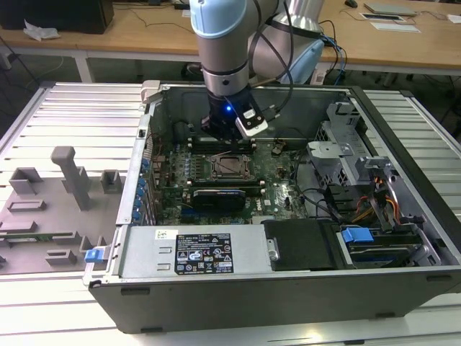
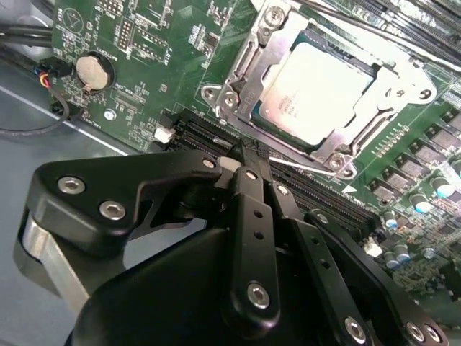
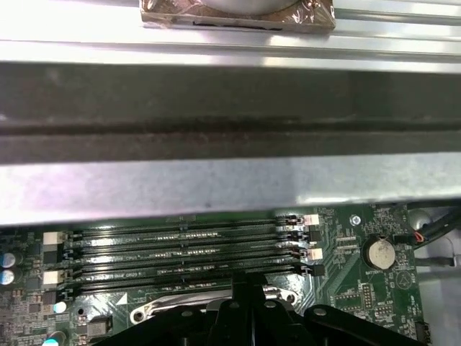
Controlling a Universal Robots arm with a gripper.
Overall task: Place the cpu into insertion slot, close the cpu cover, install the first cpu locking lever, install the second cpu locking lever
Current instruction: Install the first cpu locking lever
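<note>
The cpu [image 2: 317, 90] lies flat in the insertion slot [image 2: 238, 83], its dull silver top showing. The cpu cover [image 2: 277, 50] is down around it, framing the chip through its window. A thin silver lever rod [image 2: 306, 167] runs along the socket edge nearest my fingertips; I cannot tell whether it is hooked. My gripper [image 2: 247, 157] hovers just beside that edge with its black fingers [image 2: 252, 216] pressed together and nothing visible between them. In the exterior view the gripper [image 1: 225, 135] hangs over the memory slots just behind the socket [image 1: 229, 166].
The green motherboard [image 1: 281, 180] lies inside the open computer case [image 1: 403, 144]. Long black memory slots [image 3: 180, 252] run beside the socket, under the case wall [image 3: 230, 187]. A coin battery [image 2: 95, 71] and cables [image 2: 29, 36] are near. A grey fixture tray [image 1: 50, 209] sits on the exterior view's left.
</note>
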